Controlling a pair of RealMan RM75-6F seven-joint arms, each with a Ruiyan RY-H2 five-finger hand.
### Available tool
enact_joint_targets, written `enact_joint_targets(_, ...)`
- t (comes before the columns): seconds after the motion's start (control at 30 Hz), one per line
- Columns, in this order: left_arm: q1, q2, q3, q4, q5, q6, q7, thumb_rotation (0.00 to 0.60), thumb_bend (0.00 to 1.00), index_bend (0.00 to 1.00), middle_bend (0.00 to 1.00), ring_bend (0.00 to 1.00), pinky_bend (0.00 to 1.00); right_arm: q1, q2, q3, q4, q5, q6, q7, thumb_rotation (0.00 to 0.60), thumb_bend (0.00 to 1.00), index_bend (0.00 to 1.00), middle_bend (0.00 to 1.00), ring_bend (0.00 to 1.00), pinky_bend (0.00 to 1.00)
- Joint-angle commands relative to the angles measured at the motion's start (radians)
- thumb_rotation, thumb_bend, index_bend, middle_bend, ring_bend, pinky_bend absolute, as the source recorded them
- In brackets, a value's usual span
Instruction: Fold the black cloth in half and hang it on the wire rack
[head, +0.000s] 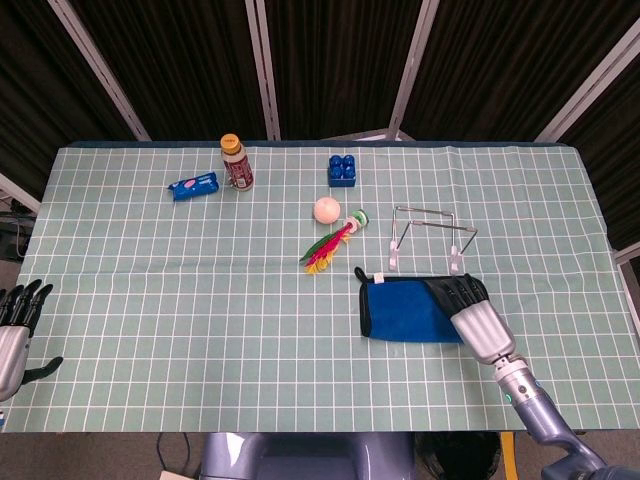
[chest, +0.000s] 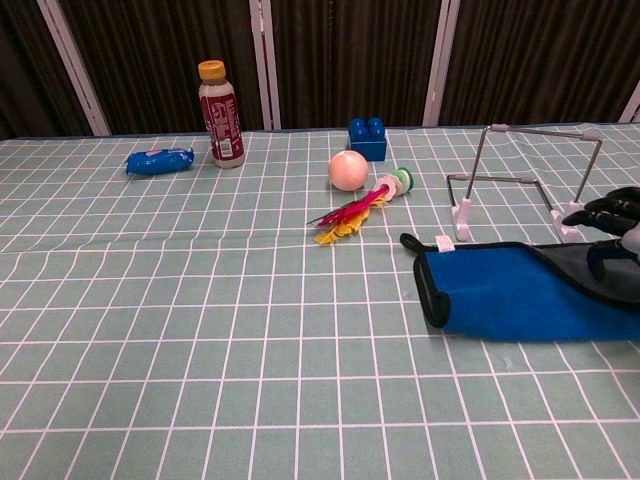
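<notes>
Hovering right hand (head: 477, 320) over right end of cloth (head: 408, 310), fingers spread, gripping nothing, likely lining up grasp for fold. Cloth flat on table, just before wire rack (head: 432, 232). Left hand (head: 14, 330) idle, open, at table's edge.

Your black cloth (head: 412, 311) lies flat, blue lining up, black edging at its left end. Your wire rack (head: 432, 236) stands upright just behind it.
</notes>
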Motion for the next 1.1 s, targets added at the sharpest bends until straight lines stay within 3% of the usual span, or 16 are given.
enact_joint_targets(0.03,-0.001,-0.001,-0.002,0.004,-0.004,-0.003,-0.001,0.600,0.00,0.00,0.00,0.00,0.00,-0.005,-0.036,-0.009,0.080,-0.054,0.019,-0.029,0.600,0.15,0.40,0.05,0.00,0.00)
enact_joint_targets(0.3,-0.002,-0.003,-0.003,0.006,-0.007,-0.005,0.001,0.600,0.00,0.00,0.00,0.00,0.00,-0.014,-0.090,-0.012,0.223,-0.130,0.057,-0.024,0.600,0.26,0.44,0.08,0.00,0.03)
enact_joint_targets(0.5,-0.003,-0.008,-0.002,0.005,-0.008,-0.007,0.012,0.600,0.00,0.00,0.00,0.00,0.00,-0.018,-0.102,-0.006,0.273,-0.146,0.055,-0.017,0.600,0.29,0.46,0.08,0.00,0.03)
enact_joint_targets(0.7,-0.003,-0.010,-0.002,0.005,-0.009,-0.009,0.016,0.600,0.00,0.00,0.00,0.00,0.00,-0.024,-0.109,0.008,0.294,-0.142,0.045,0.007,0.600,0.32,0.46,0.09,0.00,0.04)
enact_joint_targets(0.87,-0.003,-0.010,-0.003,0.006,-0.010,-0.009,0.016,0.600,0.00,0.00,0.00,0.00,0.00,-0.028,-0.116,0.021,0.298,-0.133,0.039,0.041,0.600,0.40,0.52,0.10,0.00,0.05)
enact_joint_targets(1.1,-0.004,-0.011,-0.003,0.007,-0.013,-0.011,0.017,0.600,0.00,0.00,0.00,0.00,0.00,-0.024,-0.115,0.092,0.238,-0.025,-0.041,0.190,0.600,0.43,0.55,0.12,0.00,0.08)
